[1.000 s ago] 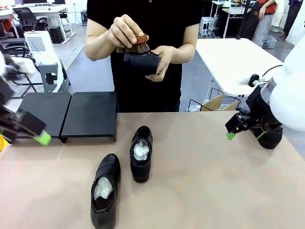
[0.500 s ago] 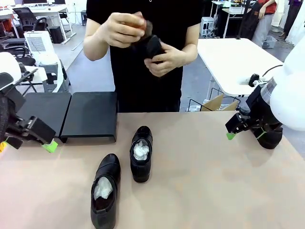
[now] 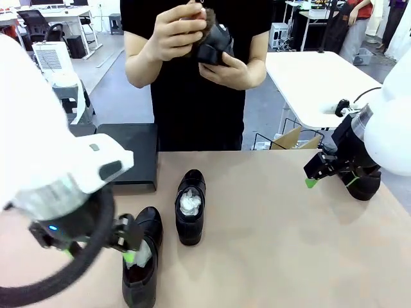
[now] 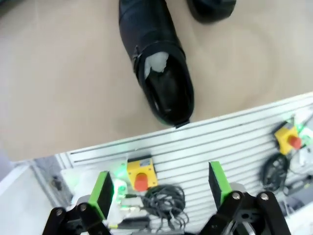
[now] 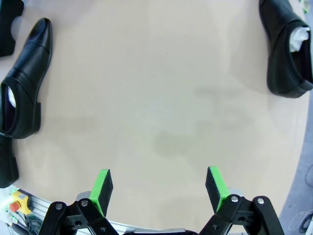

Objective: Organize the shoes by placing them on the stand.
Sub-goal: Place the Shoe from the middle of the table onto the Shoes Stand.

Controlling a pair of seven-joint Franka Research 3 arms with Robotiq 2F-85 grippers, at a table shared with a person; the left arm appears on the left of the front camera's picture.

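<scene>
Left gripper point(image 4: 160, 188): jaws wide apart, nothing between the green pads point(image 4: 103, 193). It hangs on the robot's side of the stand point(image 3: 131, 154), over the near edge of the tan table point(image 3: 270, 244), close to the heel end of the near shoe point(image 3: 142, 273). In the left wrist view, a slotted metal rail point(image 4: 234, 142) with a yellow box point(image 4: 140, 171) bearing a red button lies under the pads.

Near shoe: flat on the table, off the stand, in front of its right panel, toe toward the stand. White paper in the opening.

Middle shoe point(image 3: 191, 205): on the table, just off the stand's right front corner, toe away from the robot, paper inside. Not touching the near shoe.

Right gripper point(image 5: 159, 186): jaws wide apart, empty, above bare table well to the right of the stand.

Right-hand shoe point(image 3: 367, 186): on the table, farthest from the stand, partly behind the right gripper in the front view.

Stand: black, at the table's far left. The right panel shows; the rest is behind the left arm point(image 3: 61, 173).

Fourth shoe point(image 3: 215, 42): in the air beyond the stand's right end, with one hand of the person point(image 3: 232, 69) under it and the other hand point(image 3: 174, 29) against it.
</scene>
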